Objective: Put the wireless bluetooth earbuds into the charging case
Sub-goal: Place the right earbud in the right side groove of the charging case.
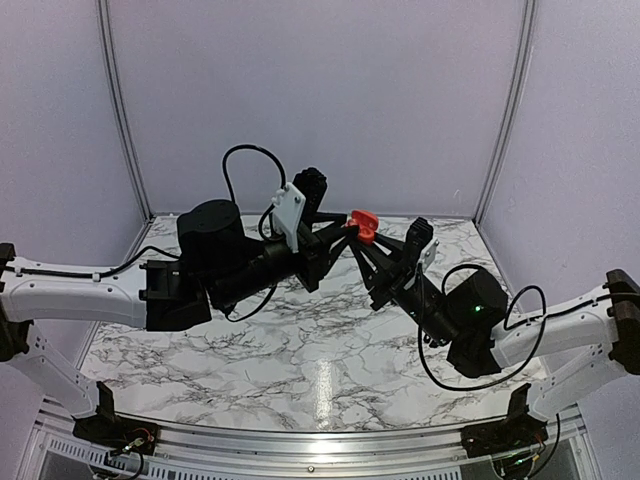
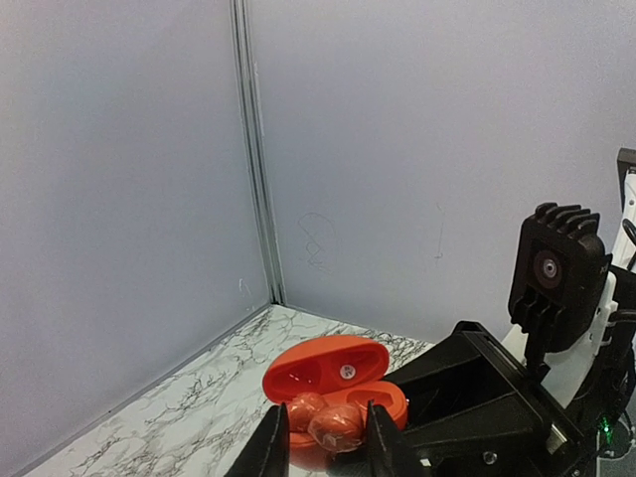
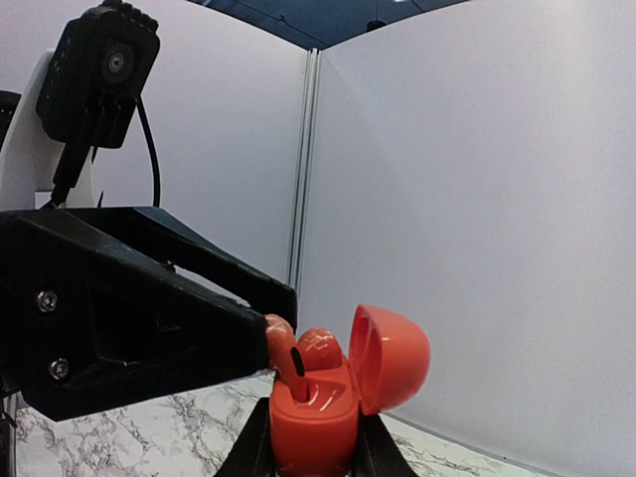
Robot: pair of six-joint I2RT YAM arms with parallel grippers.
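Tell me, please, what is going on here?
The right gripper holds the open red charging case up above the marble table. The left gripper has a red earbud between its fingers at the case's socket, beside a second red earbud already seated. Whether those fingers actually clamp it is unclear.

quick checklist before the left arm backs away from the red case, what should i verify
1. Lid of the red charging case open: ok.
2. Right gripper clamped on the case's sides: ok.
3. First earbud sitting in its pocket: ok.
4. Second earbud fully down: cannot tell. Its stem enters the pocket, but its head stands above the rim.
5. Left gripper free of the second earbud: cannot tell. Its fingers flank it closely.
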